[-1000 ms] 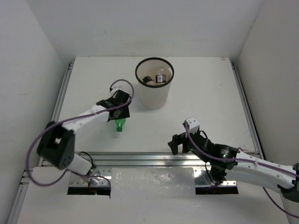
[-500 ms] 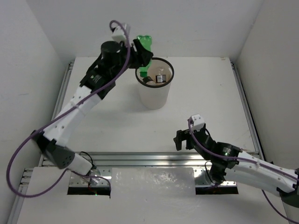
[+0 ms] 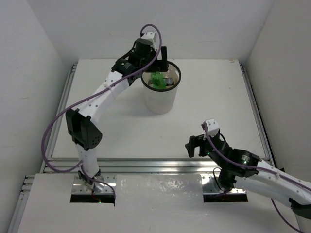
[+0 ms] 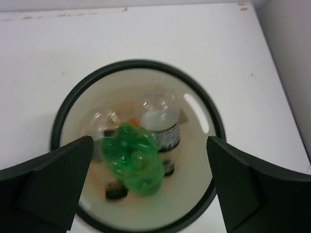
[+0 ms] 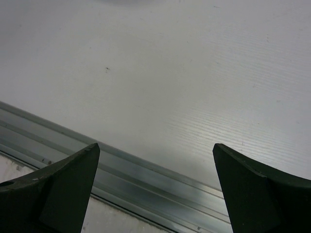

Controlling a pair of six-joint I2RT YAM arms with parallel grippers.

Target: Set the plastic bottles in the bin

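Green bottle (image 4: 133,160) now in bin (image 4: 146,63), beneath left claw (image 4: 149,143)

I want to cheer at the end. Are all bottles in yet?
Looks nearly done. The green plastic bottle is inside the tall white bin with clear bottles, under the open left gripper. The right gripper is open, empty. No bottle shows on the white table.

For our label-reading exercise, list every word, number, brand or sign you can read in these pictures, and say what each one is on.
No text can be read.
The clear bottle in the bin has a dark label band, too blurred to read.
The green bottle and the table show no writing.
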